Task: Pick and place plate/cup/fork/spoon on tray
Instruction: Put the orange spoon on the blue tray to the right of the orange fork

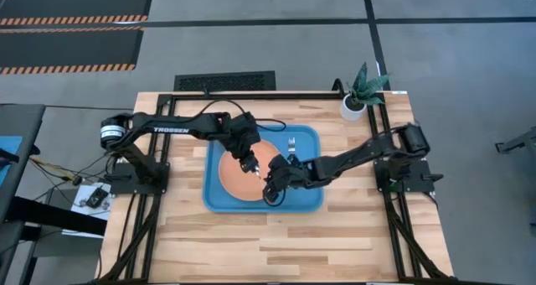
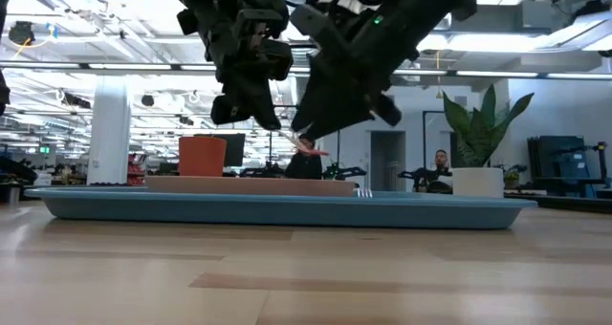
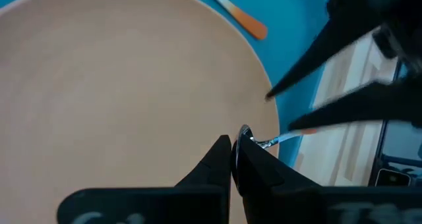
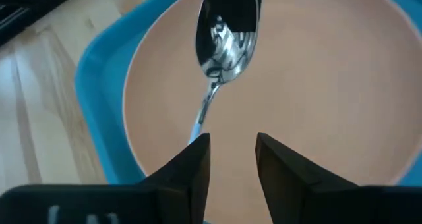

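Left tool (image 3: 235,147) pinches spoon (image 4: 224,43) by bowl rim above plate (image 1: 243,176); right tool (image 4: 231,148) parted just above handle. Spoon light, stiff, slick (thin metal) — grip handle mid-length.

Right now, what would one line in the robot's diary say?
left gripper: shut on spoon bowl, above plate | right gripper: open near spoon handle | fork: on tray
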